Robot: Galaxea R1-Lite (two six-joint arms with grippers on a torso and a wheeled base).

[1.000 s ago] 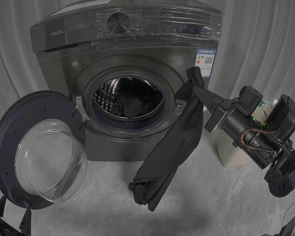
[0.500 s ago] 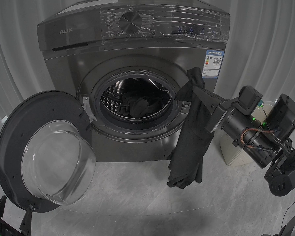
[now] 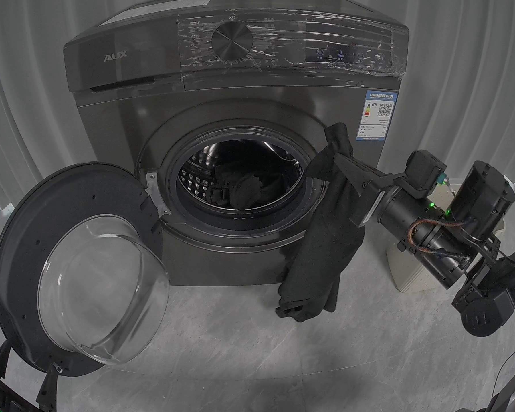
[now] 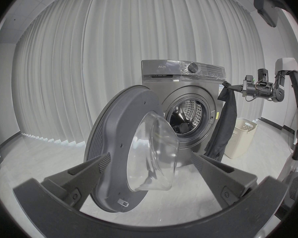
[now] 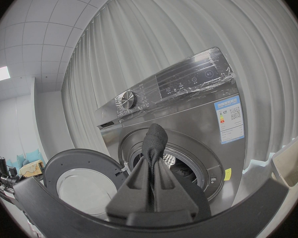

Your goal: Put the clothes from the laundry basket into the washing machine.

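dark garment [image 3: 326, 224]: limp fabric, dangling at 3 o'clock of grey metal washing machine [image 3: 126, 110], raised for loading
right claw [image 3: 343, 157]: pinching its top
left claw [image 4: 149, 156]: wide

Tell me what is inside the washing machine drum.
A heap of dark clothes lies low in the drum, against its perforated metal wall. How many pieces cannot be told. The dark garment hanging from the right tool covers the opening's right edge.

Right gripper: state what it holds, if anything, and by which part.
The right gripper holds a dark garment by its bunched top end; the rest hangs down before the washing machine.
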